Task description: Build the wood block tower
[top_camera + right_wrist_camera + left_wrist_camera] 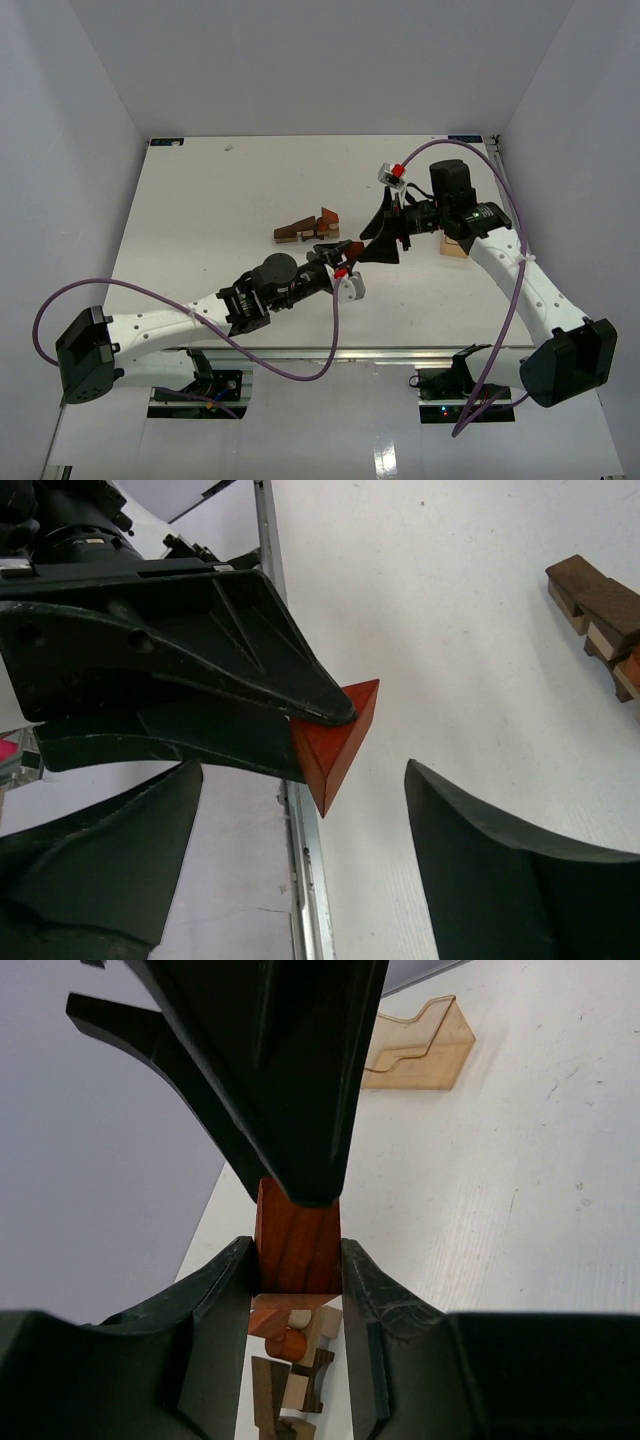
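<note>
A reddish-brown wedge point(335, 735) hangs above the table, and my left gripper point(297, 1252) is shut on it, one finger point(215, 1300) pressed against each side. My right gripper point(300, 870) stands open around the wedge's far end, its fingers point(520, 880) clear of the wood. In the top view both grippers meet at mid-table, left point(338, 250) and right point(368, 248). The wood block tower point(308, 228) is a low cluster of tan, red and dark blocks just behind them, also showing below the wedge as the tower point(295, 1360) and at the frame's right edge as the tower point(600, 620).
A pale wooden slab point(455, 248) lies under the right arm, seen as a tan stepped slab point(420, 1050) from the left wrist. The table's metal front rail point(300, 860) runs below the wedge. White walls enclose the table on three sides.
</note>
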`<state>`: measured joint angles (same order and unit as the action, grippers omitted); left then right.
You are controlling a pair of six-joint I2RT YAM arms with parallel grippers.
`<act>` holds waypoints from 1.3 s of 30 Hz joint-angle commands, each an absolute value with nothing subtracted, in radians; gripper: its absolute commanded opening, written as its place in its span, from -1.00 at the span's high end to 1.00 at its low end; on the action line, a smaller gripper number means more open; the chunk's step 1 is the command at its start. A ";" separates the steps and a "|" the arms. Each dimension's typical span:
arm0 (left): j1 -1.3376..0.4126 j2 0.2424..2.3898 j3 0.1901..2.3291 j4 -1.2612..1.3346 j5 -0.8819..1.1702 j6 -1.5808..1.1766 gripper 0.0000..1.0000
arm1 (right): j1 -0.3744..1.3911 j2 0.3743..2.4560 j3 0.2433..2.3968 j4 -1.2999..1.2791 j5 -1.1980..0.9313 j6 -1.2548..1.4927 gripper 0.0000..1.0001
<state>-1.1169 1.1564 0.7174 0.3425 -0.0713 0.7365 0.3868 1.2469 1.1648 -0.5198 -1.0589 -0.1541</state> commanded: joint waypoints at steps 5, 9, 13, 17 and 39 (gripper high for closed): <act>-1.101 1.071 0.716 0.263 -0.044 0.612 0.87 | 0.262 1.144 1.202 -0.619 -1.127 -0.314 -0.80; -1.015 1.021 0.717 0.189 0.156 0.416 0.90 | 0.249 1.065 1.202 -0.790 -1.079 -0.836 -0.80; -0.915 1.002 0.700 0.209 0.417 0.221 0.94 | 0.253 0.968 1.118 -0.865 -1.087 -1.228 -0.80; -0.893 1.007 0.660 0.314 0.561 0.115 0.98 | 0.264 0.949 1.055 -0.892 -1.181 -1.355 -0.86; -0.845 1.088 0.610 0.546 0.635 0.031 1.00 | 0.520 1.051 1.065 -0.580 -1.118 -0.868 -0.57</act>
<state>-0.8615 1.0838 0.6256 0.4931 0.6140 0.0424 0.4931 1.0492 1.0649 -0.6545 -1.1523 -0.9576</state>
